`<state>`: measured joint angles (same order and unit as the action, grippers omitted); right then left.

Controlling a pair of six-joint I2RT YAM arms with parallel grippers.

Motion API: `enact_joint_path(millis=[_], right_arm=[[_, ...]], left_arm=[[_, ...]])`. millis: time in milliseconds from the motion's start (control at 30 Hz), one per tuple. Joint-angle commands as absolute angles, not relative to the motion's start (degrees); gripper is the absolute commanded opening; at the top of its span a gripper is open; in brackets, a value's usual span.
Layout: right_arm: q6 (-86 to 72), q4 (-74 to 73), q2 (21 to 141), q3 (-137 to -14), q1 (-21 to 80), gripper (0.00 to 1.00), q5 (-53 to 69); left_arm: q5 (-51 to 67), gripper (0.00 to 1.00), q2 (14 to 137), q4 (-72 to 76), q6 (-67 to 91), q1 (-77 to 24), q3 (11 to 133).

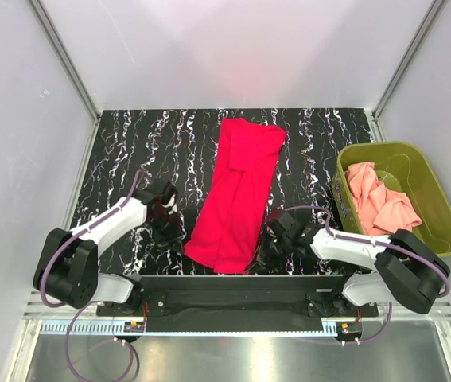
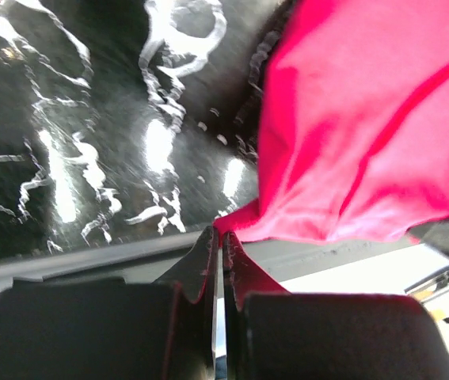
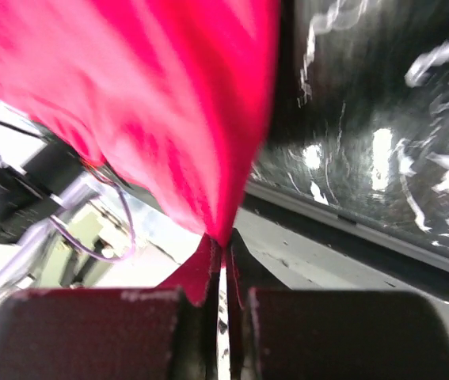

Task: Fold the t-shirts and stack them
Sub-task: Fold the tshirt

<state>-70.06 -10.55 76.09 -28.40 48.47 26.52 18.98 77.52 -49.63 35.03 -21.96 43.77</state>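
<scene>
1. In the top view the red shirt lies as a long strip down the middle of the frame on the marbled black table, collar end at upper centre and hem at lower centre, close to the arm bases.
2. The pink shirt sits crumpled in the green basket at the right of the frame, right beside the right arm and untouched.
3. The left gripper has its jaws pressed together on a thin bit of red cloth at the hem's lower-left corner.
4. The right gripper does the same at the lower-right corner, jaws pinched on a narrow peak of fabric.
5. I judge this to be the start of the crosswise fold, carrying the hem up toward the collar.
6. What worries me:
   - Both pinches hold very little cloth, so a quick lift could pull a corner free and drop one side.
   - The strip is several layers thick, and I can't tell how many each jaw holds. If it's only the top one, the lengthwise fold peels open.
   - If the arms rise unevenly the hem lands skewed.
   - A low carry would drag the whole shirt up the table and not fold it.
</scene>
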Motion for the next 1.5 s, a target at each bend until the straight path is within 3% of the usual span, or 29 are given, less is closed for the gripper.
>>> enact_joint_path(millis=[0,200,633,833,1467], right_arm=[[-66.1,-16.25,73.84,-32.16,43.35,0.0,26.45],[-56.09,-22.49,75.48,-39.36,28.24,0.0,30.93],[-37.71,-37.43,99.92,-69.41,15.3,0.0,34.45],[-34.37,-40.86,107.66,-77.15,12.84,0.0,35.86],[-30.85,-46.49,121.81,-93.24,8.97,0.04,39.02]], left_arm=[[18.37,0.0,76.02,-51.59,36.04,-23.11,50.17],[15.21,0.0,83.3,-54.49,33.23,-23.73,65.87],[15.82,0.0,113.28,-59.06,31.11,-23.64,101.14],[17.31,0.0,120.49,-58.63,31.81,-23.55,107.13],[19.07,0.01,127.88,-54.32,36.3,-20.39,116.19]])
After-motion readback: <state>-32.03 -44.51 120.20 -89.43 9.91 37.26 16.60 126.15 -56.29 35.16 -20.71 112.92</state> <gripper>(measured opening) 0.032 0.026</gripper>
